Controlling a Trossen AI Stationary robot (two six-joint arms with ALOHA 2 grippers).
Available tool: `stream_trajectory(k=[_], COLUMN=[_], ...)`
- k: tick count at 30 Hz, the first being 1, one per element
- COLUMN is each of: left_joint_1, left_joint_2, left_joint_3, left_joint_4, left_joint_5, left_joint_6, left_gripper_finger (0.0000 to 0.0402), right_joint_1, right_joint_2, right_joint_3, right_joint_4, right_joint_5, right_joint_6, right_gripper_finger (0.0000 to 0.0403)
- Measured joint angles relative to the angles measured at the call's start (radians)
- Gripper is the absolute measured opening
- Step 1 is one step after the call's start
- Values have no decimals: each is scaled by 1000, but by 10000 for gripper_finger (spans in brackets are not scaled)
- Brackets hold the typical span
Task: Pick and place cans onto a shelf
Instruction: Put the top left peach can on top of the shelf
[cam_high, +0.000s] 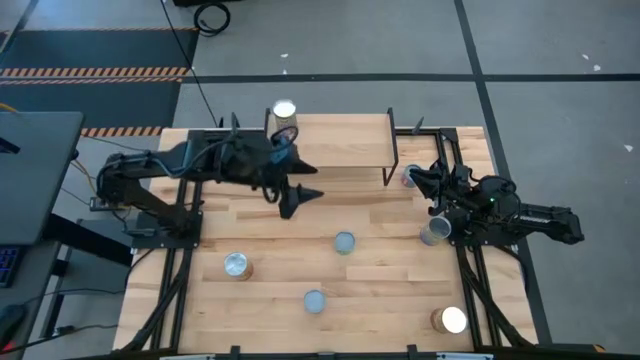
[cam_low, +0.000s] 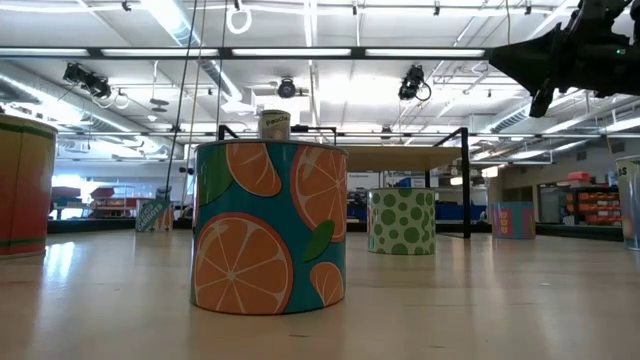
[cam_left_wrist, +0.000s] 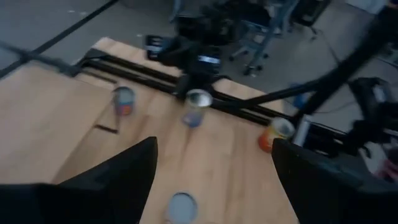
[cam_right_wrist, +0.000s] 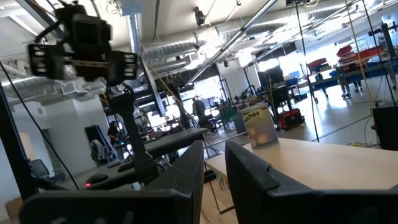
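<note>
Wood counter (cam_high: 380, 290): one can (cam_high: 284, 112) on shelf (cam_high: 340, 140); left gripper (cam_high: 300, 197) fingers wide open, empty; right gripper (cam_high: 418, 176) fingers slightly apart, empty.

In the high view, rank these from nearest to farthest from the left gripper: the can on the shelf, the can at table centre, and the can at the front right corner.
From the left gripper:
1. Can at table centre, just in front of it.
2. Can on the shelf, back left end.
3. Front right corner can, clearly farthest.

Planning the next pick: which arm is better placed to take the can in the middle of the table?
Probably left. The left gripper hangs open high up behind the middle can, while the right gripper sits by the shelf end.
</note>
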Motion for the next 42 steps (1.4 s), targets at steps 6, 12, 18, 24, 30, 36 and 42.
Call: stream_trajectory(k=[6, 12, 18, 24, 30, 36, 42], left_joint_1=[-95, -202, -293, -434, -559, -631, -662], left_joint_2=[0, -1, -59, -147, -179, -180, -180], left_joint_3=[0, 0, -2, -1, -1, -1, -1], left_joint_4=[-25, -105, -233, -356, -416, -420, -420], left_joint_5=[-31, -155, -256, -314, -340, -343, -349], left_joint_6=[-57, -60, -136, -200, -213, -183, -184], left_gripper_finger=[310, 295, 295, 295, 295, 295, 295], right_joint_1=[0, 75, 246, 363, 410, 416, 404], right_joint_2=[2, 145, 508, 877, 1135, 1251, 1256], right_joint_3=[1, 160, 559, 962, 1102, 1086, 1042], right_joint_4=[92, -73, -554, -1303, -1667, -1736, -1859], right_joint_5=[83, 62, 210, 286, 173, 69, 2], right_joint_6=[191, 255, 238, 637, 1043, 1195, 1295], right_gripper_finger=[74, 54, 36, 34, 44, 129, 181])
